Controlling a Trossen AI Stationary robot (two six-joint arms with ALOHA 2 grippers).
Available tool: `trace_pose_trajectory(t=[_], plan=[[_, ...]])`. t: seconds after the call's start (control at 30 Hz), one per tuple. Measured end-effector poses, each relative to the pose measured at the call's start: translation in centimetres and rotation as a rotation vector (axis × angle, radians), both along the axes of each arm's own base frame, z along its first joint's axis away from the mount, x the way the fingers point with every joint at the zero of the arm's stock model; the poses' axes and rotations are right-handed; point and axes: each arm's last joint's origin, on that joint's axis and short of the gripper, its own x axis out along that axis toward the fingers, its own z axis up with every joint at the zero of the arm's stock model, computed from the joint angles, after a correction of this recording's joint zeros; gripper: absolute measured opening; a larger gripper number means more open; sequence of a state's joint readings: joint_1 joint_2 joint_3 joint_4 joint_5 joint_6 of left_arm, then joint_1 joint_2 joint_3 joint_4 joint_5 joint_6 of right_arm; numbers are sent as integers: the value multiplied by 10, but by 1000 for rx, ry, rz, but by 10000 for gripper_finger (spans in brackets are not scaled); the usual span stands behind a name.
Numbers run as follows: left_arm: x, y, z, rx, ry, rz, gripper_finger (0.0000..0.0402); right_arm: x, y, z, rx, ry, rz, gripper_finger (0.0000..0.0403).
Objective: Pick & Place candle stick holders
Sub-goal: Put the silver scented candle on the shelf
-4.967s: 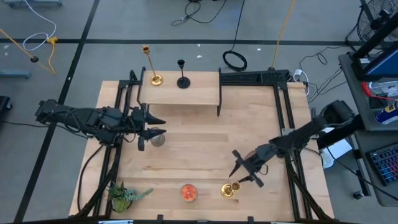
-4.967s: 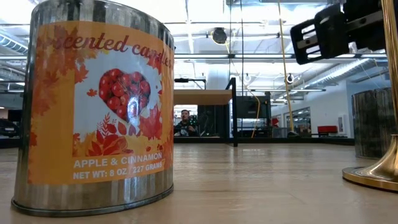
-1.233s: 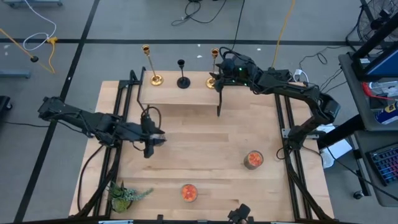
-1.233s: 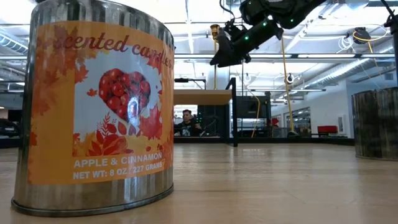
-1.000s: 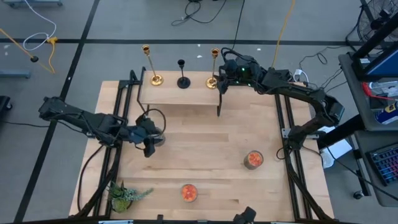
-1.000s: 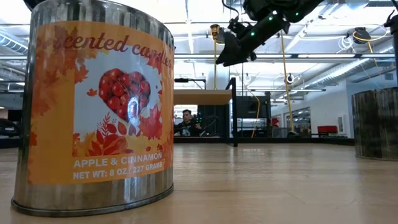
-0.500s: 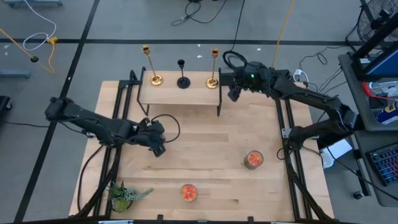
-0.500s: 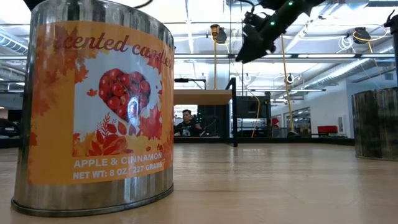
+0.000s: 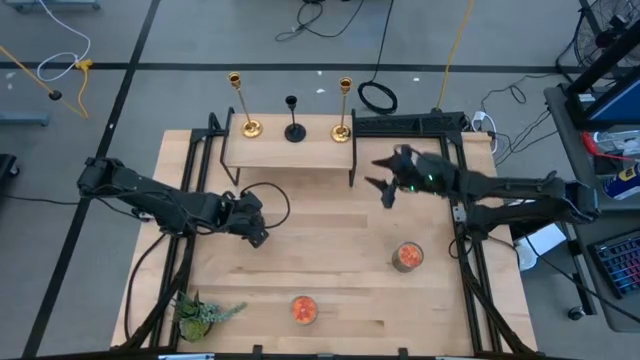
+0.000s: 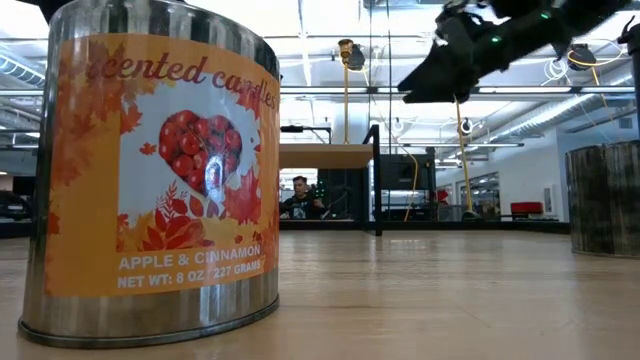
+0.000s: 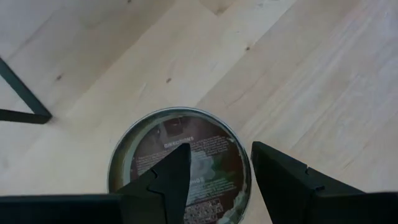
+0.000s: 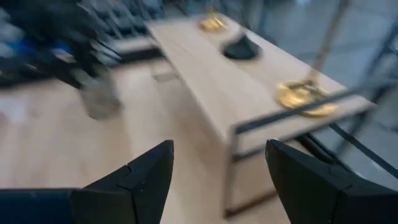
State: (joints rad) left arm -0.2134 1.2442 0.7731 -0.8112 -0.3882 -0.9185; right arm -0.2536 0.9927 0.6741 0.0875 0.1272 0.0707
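Three candlesticks stand on their round bases on the raised wooden shelf [image 9: 290,150] at the table's far side. From left to right they are a tall gold one [image 9: 246,125], a shorter black one [image 9: 295,132] and a tall gold one [image 9: 342,130]. Their bases also show in the right wrist view [image 12: 301,96]. My right gripper [image 9: 385,187] is open and empty, in the air to the right of the shelf. My left gripper [image 11: 221,174] is open, pointing down over a silver candle tin [image 11: 180,162] at mid-left. My left gripper's open fingers [image 11: 171,177] stand over the tin's lid [image 11: 205,149], coming from above. I cannot tell whether they touch it.
Two open orange candles stand at the mid-right [image 9: 407,256] and near the front edge [image 9: 304,309]. A small green plant [image 9: 200,312] stands at the near left. In the low view a labelled candle tin [image 10: 150,170] fills the left. Black frame rails [image 9: 460,200] run along both table sides.
My right gripper has drawn away from the right gold candlestick, toward the table's right and near edges. That candlestick stays upright on the shelf. My left gripper has shifted a little toward the table's right, over the tin.
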Motion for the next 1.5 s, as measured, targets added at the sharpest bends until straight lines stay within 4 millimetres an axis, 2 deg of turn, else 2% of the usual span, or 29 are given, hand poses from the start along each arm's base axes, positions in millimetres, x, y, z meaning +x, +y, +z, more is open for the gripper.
trace_pose_trajectory(t=[0.23,0.43,0.73,1.0,1.23,1.37,1.5], plan=[[0,-1,0,-17,-1,0,175,-11,44,-49,33,-296,231,254],[1,-3,-2,-66,22,-25,124,-33,71,-74,84,-472,374,254],[2,-4,-3,-91,23,-29,13,-40,88,-86,10,-397,482,254],[5,-7,2,-167,-23,-30,6,-40,89,-88,16,-385,487,254],[21,-10,43,-166,-136,-108,5,-40,89,-87,15,-392,484,254],[28,-9,82,-102,-214,-151,5,-40,89,-87,15,-394,483,254],[27,0,118,-1,-230,-140,5,-40,89,-87,15,-394,483,254]])
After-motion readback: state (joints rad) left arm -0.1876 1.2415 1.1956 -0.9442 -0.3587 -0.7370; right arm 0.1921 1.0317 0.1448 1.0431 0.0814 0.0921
